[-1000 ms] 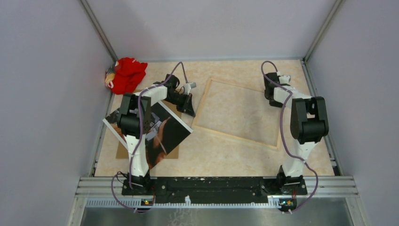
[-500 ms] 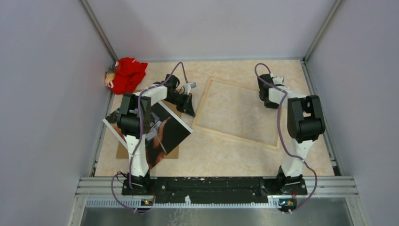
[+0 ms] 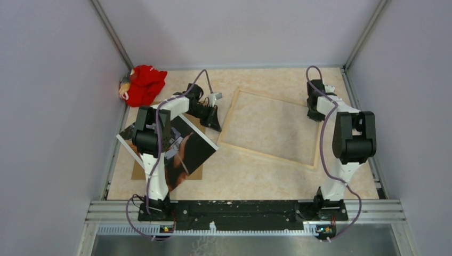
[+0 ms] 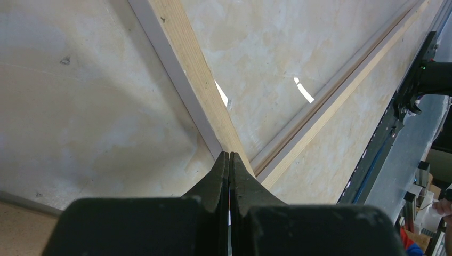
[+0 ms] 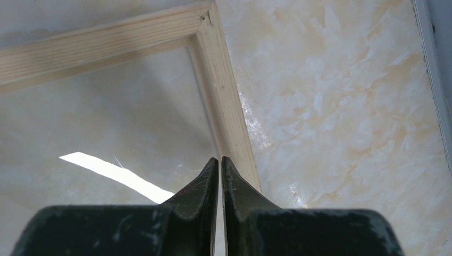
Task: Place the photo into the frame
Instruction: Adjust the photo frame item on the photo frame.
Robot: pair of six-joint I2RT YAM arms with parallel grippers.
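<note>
Top external view has the frame (image 3: 266,155) lying flat and skewed in the middle of the bench (image 3: 256,181). Its bare wood rear faces up, probably so the print can be dropped in from behind. The photo (image 3: 189,152) is not in it yet. It lies picture-up well to the left, under the left arm, resting on a brown backing board (image 3: 139,172).

The left end effector (image 3: 216,124) has its fingers pressed together with nothing between them, its tip at the frame's left rail near the near-left corner. The right end effector (image 5: 219,160) is pinched almost as tight and also empty, poised over the right rail just short of the far-right corner. Closed tips at opposite corners look suited to nudging or steadying the frame rather than lifting it.

Count: one frame, one photo, one backing board, one red cloth bundle (image 3: 143,85) in the far-left corner, two arms.
</note>
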